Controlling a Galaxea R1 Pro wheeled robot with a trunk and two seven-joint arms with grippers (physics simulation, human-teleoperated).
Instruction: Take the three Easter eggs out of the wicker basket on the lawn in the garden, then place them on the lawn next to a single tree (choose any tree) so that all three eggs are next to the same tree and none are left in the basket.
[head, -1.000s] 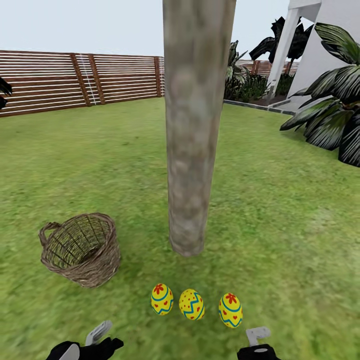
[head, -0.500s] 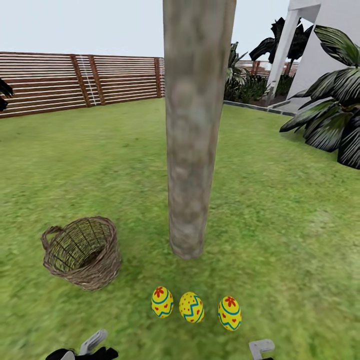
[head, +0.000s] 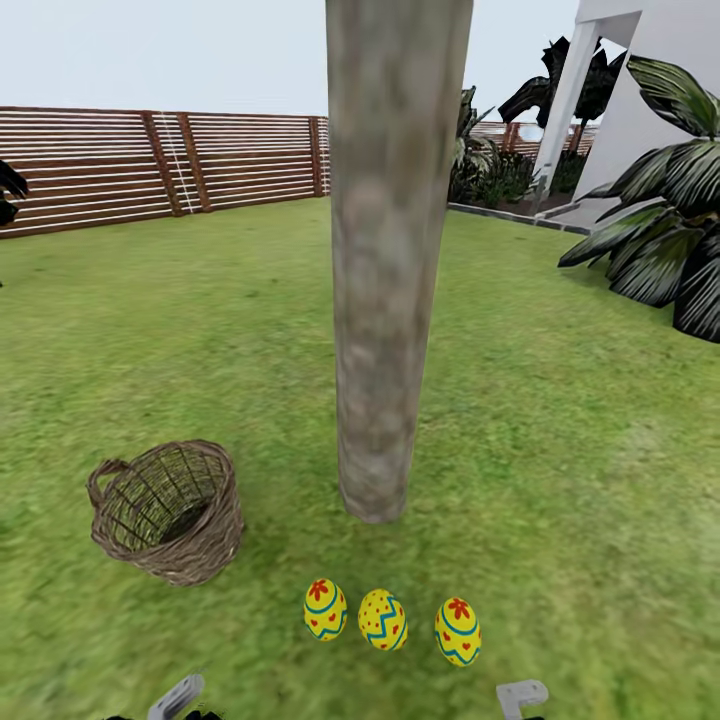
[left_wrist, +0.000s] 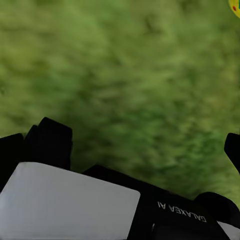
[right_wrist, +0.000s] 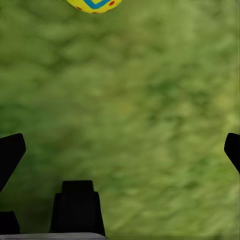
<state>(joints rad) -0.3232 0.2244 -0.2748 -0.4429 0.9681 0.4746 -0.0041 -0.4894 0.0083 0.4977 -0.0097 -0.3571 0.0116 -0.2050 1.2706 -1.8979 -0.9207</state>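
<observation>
I see the three Easter eggs (head: 382, 620) standing in a row on the lawn (head: 560, 450), low in the middle of the frame, just below the foot of the tree (head: 385, 300). The wicker basket (head: 168, 512) sits at the lower left, tipped a little, and I see no egg in it. My left pincer (left_wrist: 145, 145) is wide open over bare grass. My right pincer (right_wrist: 120, 150) is wide open too, holding nothing. A brown fence (head: 150, 165) runs along the upper left.
</observation>
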